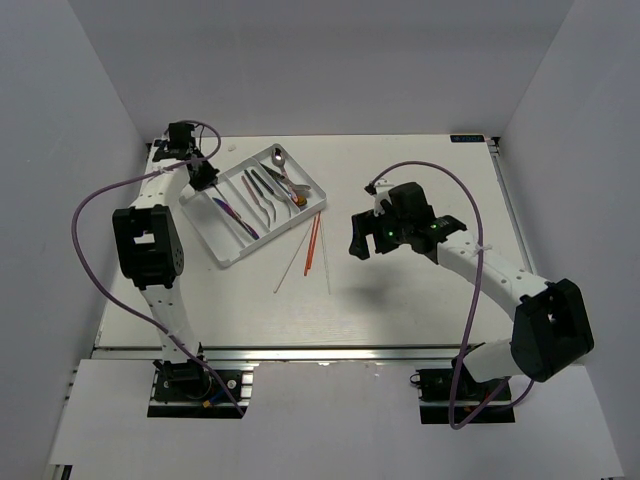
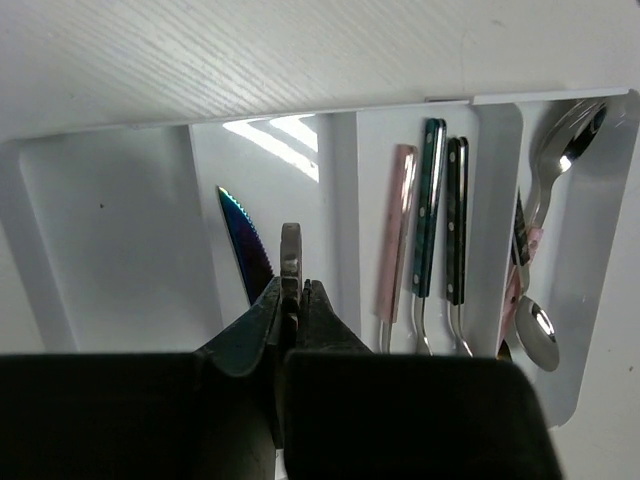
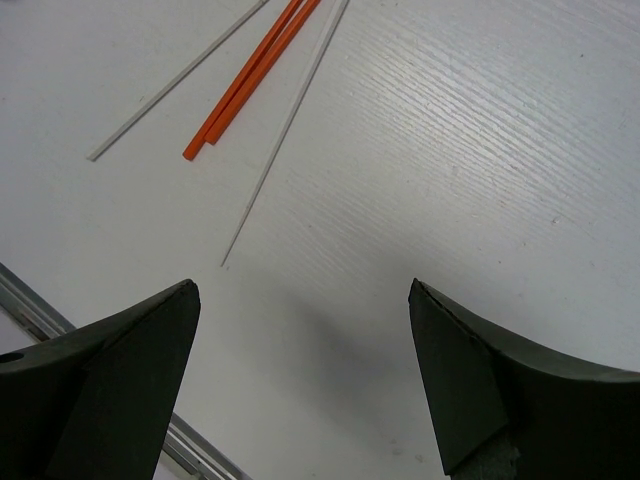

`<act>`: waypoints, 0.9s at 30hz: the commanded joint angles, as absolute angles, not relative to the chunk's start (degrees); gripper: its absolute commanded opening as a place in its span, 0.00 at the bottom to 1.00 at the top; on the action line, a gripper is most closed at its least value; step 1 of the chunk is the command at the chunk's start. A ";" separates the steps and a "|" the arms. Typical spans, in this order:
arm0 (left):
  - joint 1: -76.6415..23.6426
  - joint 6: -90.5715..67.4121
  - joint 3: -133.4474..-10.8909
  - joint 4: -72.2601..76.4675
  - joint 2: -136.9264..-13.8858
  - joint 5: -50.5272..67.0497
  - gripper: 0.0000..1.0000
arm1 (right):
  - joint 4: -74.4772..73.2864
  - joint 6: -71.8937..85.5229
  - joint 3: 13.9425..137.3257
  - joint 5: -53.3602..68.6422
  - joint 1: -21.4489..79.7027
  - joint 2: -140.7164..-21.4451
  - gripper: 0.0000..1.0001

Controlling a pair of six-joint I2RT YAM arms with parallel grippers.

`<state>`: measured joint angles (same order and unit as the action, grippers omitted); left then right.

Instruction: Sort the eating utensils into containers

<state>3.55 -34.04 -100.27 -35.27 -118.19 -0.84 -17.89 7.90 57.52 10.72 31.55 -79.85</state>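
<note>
Four thin chopsticks lie loose on the white surface (image 1: 400,300), nearest the arm bases: an orange-red pair (image 1: 312,243) lying together, and two pale ones (image 1: 291,265) fanned out on either side. All are just beside the tray's near edge, none in it. The right pincer (image 1: 362,242) hovers over bare surface to their right, apart from them, jaws wide, holding nothing.

Farther out, the flat white rectangular plastic tray (image 1: 207,228) sits at an angle, its long parallel compartments partly filled:
- Silver spoons (image 2: 545,335) are in one end compartment.
- A teal-handled fork (image 2: 432,210) lies between a pink-handled and a dark-handled one in the next.
- An iridescent purple-blue knife blade (image 2: 243,250) is in the third.
- The last compartment shows nothing.

Farthest is the left pincer (image 2: 292,295), over the knife compartment, clamped on a thin silver-grey metal utensil (image 2: 291,255) seen edge-on. I can't tell its type, or whether it touches the tray floor.

Step in hand is likely placing this piece beside the knife. The next move calls for lowering it, parting the jaws and lifting clear without dragging it. The chopsticks are left to sort, and they'll need a low, precise pinch.
</note>
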 commanded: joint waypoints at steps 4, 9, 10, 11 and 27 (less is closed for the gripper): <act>3.60 -35.16 -97.82 -31.29 -117.42 -0.09 0.22 | -15.82 7.21 57.92 11.52 31.55 -79.63 0.89; 3.60 -36.30 -97.21 -29.01 -116.90 4.04 0.71 | -13.46 9.83 57.57 11.24 31.55 -79.71 0.89; 3.60 -36.47 -96.95 -28.57 -116.55 5.00 0.76 | -11.97 10.37 57.13 13.43 31.64 -81.02 0.89; 3.52 -37.00 -96.51 -28.56 -116.19 5.18 0.79 | -11.00 11.15 57.65 13.88 31.73 -82.17 0.89; 3.34 -31.74 -67.35 -26.89 -75.72 8.52 0.98 | -22.94 23.73 80.67 -22.32 46.32 -109.15 0.59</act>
